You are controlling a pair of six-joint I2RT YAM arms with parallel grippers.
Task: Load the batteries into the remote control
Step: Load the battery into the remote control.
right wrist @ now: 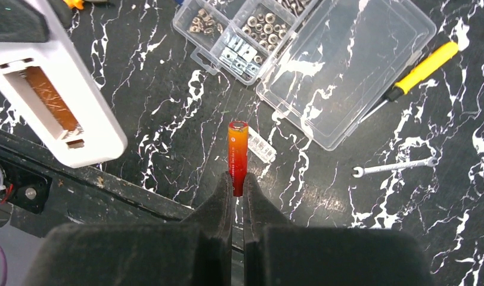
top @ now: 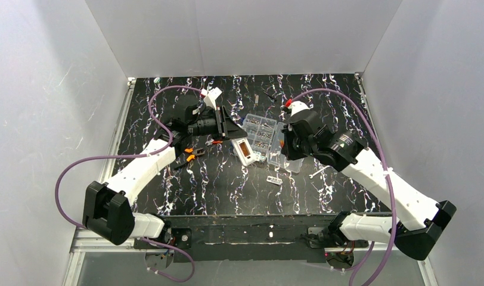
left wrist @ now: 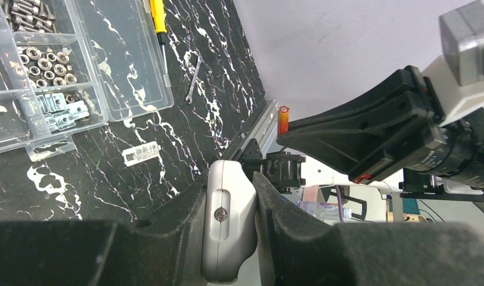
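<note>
My left gripper [top: 232,136] is shut on one end of the white remote control [top: 244,151] and holds it above the table, brownish battery recess facing up. In the left wrist view the remote [left wrist: 227,232] sits clamped between the fingers of that gripper [left wrist: 230,185]. My right gripper [top: 285,148] is shut on a red-orange battery [right wrist: 238,155], which sticks out past the fingertips of that gripper [right wrist: 238,183]. The remote [right wrist: 55,107] is up and to the left of the battery, apart from it. The battery's tip [left wrist: 283,118] also shows in the left wrist view.
An open clear plastic compartment box [top: 262,136] with screws and nuts lies between the grippers. A small white piece [top: 275,179], a wrench [top: 317,173], a yellow screwdriver [right wrist: 418,71] and orange-handled pliers [top: 195,155] lie on the black marbled table [top: 216,185]. White walls enclose it.
</note>
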